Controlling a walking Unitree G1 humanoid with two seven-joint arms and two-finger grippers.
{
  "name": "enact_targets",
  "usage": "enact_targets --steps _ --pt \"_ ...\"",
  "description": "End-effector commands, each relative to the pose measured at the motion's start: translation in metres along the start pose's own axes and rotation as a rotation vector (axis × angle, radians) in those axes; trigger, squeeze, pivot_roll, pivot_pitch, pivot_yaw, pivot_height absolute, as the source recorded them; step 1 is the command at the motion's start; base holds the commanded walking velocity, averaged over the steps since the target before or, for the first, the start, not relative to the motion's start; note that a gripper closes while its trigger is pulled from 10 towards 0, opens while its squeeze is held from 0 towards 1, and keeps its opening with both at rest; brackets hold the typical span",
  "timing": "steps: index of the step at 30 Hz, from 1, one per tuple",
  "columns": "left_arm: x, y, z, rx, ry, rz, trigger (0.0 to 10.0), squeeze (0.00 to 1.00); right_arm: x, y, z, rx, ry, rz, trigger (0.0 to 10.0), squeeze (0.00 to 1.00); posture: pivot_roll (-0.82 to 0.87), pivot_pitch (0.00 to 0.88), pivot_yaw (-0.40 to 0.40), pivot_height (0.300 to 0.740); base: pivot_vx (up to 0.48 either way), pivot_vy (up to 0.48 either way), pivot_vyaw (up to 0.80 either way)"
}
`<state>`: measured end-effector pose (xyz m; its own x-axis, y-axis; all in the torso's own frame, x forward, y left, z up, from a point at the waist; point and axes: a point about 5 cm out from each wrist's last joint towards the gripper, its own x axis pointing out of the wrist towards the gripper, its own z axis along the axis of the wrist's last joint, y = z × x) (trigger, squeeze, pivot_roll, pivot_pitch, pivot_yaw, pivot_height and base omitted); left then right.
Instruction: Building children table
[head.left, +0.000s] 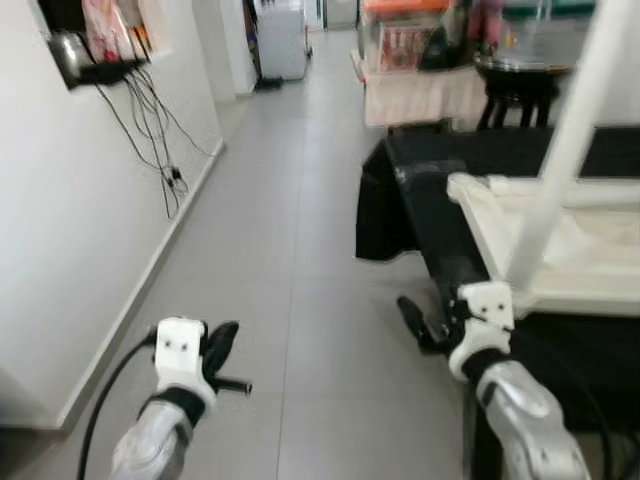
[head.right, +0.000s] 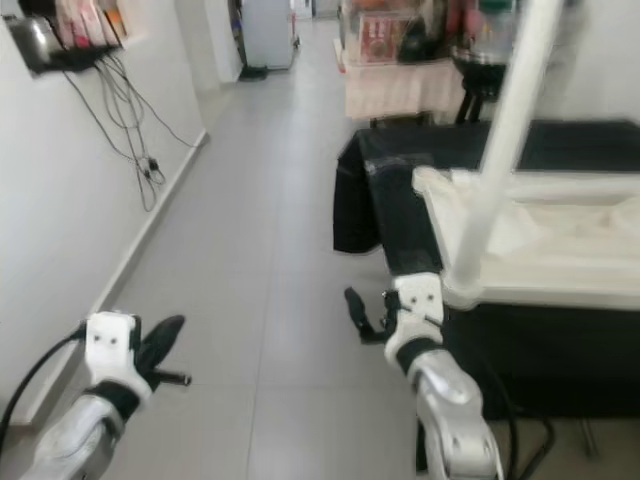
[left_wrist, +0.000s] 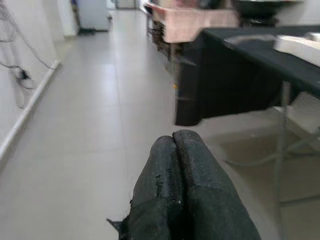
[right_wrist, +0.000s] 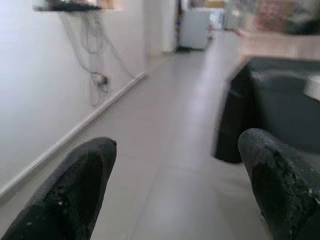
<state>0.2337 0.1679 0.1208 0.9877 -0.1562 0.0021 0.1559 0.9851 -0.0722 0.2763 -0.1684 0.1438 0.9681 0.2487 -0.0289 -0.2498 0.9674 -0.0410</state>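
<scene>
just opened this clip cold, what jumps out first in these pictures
The white children's table lies upside down on a black-covered table to the robot's right, one white leg sticking up. Both arms are raised over the grey tiled hallway floor: the right hand open beside the white table's corner, the left hand shut and holding nothing.

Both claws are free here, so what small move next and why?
Probably turn right toward the white tabletop lying leg-up on the black-draped table. The right claw, open, sits beside its near corner; the left claw, shut, hangs over bare floor.
</scene>
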Motion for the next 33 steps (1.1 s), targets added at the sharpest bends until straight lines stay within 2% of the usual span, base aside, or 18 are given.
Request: enact_targets --steps 1,2,4,8,10,22,33 --pt "0.000 0.002 0.001 0.028 0.001 -0.001 10.0 0.00 0.006 0.015 0.003 0.028 -0.004 0.082 10.0 0.00 -0.07 0.000 0.001 0.740 0.000 0.000 0.00" --pt "0.001 -0.004 0.000 0.027 0.005 -0.038 10.0 0.00 0.012 0.026 0.004 0.072 -0.017 0.154 10.0 0.00 -0.07 0.000 0.003 0.740 0.000 0.000 0.00" --pt "0.002 -0.005 0.000 0.023 0.003 -0.048 10.0 0.00 0.014 0.030 0.005 0.074 -0.023 0.177 10.0 0.00 -0.07 0.000 0.003 0.740 0.000 0.000 0.00" --pt "0.005 -0.008 0.001 0.026 -0.015 -0.053 10.0 0.00 0.019 0.037 0.005 0.028 -0.032 0.200 10.0 0.00 -0.06 0.000 0.002 0.740 0.000 0.000 0.00" --pt "0.007 -0.009 0.002 0.023 -0.023 -0.051 10.0 0.00 0.023 0.037 0.005 0.001 -0.033 0.177 10.0 0.00 -0.06 0.000 -0.002 0.740 0.000 0.000 0.00" --pt "0.011 -0.005 0.001 0.009 -0.021 -0.056 10.0 0.00 0.031 0.032 0.000 0.101 -0.018 0.167 10.0 0.00 -0.07 0.000 0.003 0.740 0.271 0.000 0.00" --pt "0.011 -0.005 0.001 0.016 -0.024 -0.065 10.0 0.00 0.034 0.034 0.000 0.133 -0.020 0.183 10.0 0.00 -0.06 0.000 -0.001 0.740 0.330 0.000 0.00"
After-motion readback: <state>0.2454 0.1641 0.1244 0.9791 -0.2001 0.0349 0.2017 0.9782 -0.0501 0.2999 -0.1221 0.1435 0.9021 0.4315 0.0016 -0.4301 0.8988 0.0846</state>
